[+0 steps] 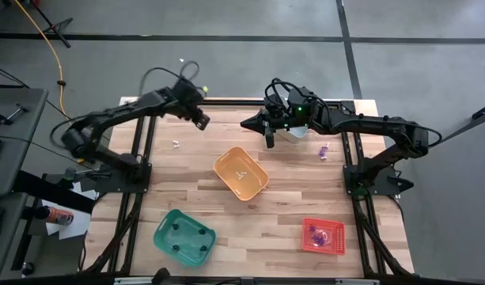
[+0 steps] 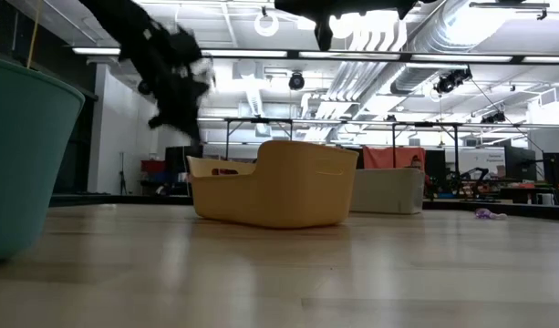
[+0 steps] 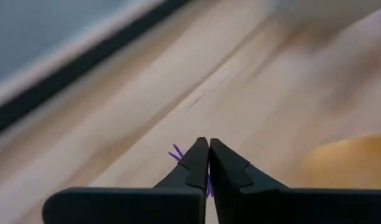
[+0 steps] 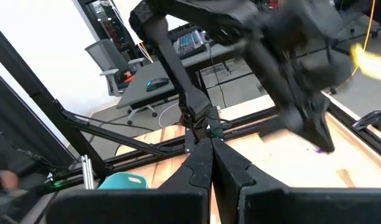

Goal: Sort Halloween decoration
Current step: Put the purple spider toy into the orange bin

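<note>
Two grippers aloft over far table edge: left gripper [image 3: 208,163] pinched tight on purple trinket [image 3: 176,153], apparently; right gripper [image 4: 210,163] closed, empty. Another purple trinket [image 1: 323,150] on table at right.

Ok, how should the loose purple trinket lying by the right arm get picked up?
Probably straight from above, fingers pinching across the middle of the trinket: it lies low and flat on the bare table, with only small white pieces touching it.
</note>
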`<action>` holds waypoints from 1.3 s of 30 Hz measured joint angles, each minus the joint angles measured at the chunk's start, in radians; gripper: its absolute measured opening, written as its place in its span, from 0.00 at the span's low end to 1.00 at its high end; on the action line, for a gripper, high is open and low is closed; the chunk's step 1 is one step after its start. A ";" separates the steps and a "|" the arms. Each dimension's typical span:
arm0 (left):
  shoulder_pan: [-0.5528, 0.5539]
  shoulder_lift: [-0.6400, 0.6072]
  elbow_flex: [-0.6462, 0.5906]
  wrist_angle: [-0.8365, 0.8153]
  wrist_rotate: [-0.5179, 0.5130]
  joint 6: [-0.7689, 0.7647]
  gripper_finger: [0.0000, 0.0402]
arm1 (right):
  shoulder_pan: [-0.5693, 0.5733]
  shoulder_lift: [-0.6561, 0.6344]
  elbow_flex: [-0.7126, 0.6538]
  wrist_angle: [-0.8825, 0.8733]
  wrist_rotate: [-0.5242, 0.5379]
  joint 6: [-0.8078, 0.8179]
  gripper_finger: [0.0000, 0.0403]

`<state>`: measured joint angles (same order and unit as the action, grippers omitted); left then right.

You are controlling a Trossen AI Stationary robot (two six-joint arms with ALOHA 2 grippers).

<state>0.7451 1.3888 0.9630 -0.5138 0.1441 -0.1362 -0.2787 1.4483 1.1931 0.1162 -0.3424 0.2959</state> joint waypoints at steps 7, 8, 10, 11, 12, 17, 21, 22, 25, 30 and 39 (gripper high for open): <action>-0.067 -0.264 0.002 0.336 0.442 -0.112 0.00 | 0.005 0.000 0.000 0.042 -0.001 -0.009 0.00; -0.087 -0.287 0.002 0.391 0.488 -0.147 0.00 | 0.008 0.000 0.000 0.048 -0.001 -0.013 0.00; -0.136 -0.320 0.002 0.489 0.536 -0.210 0.00 | 0.016 0.000 0.000 0.060 -0.001 -0.028 0.00; -0.162 -0.330 0.002 0.533 0.538 -0.230 0.00 | 0.020 0.000 0.000 0.063 -0.001 -0.033 0.00; -0.188 -0.336 0.002 0.576 0.538 -0.246 0.00 | 0.023 0.000 0.000 0.068 -0.001 -0.035 0.01; -0.275 -0.310 0.003 0.744 0.518 -0.309 0.00 | 0.038 0.001 0.026 0.076 -0.001 -0.037 0.12; -0.304 -0.270 0.002 0.836 0.484 -0.348 0.00 | 0.046 0.001 0.061 0.077 -0.001 -0.038 0.30; -0.307 -0.262 0.002 0.852 0.478 -0.358 0.00 | 0.047 0.001 0.067 0.076 -0.002 -0.035 0.34; -0.321 -0.236 0.003 0.897 0.472 -0.383 0.00 | 0.056 0.001 0.078 0.076 -0.005 -0.045 0.47; -0.356 -0.189 0.003 0.941 0.470 -0.405 0.00 | 0.067 0.001 0.081 0.066 -0.006 -0.089 0.59; -0.375 -0.135 0.003 1.013 0.443 -0.413 0.00 | 0.063 0.001 0.081 0.049 0.026 -0.095 0.60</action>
<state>0.3698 1.2538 0.9657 0.4995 0.5869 -0.5491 -0.2157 1.4490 1.2743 0.1654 -0.3168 0.2012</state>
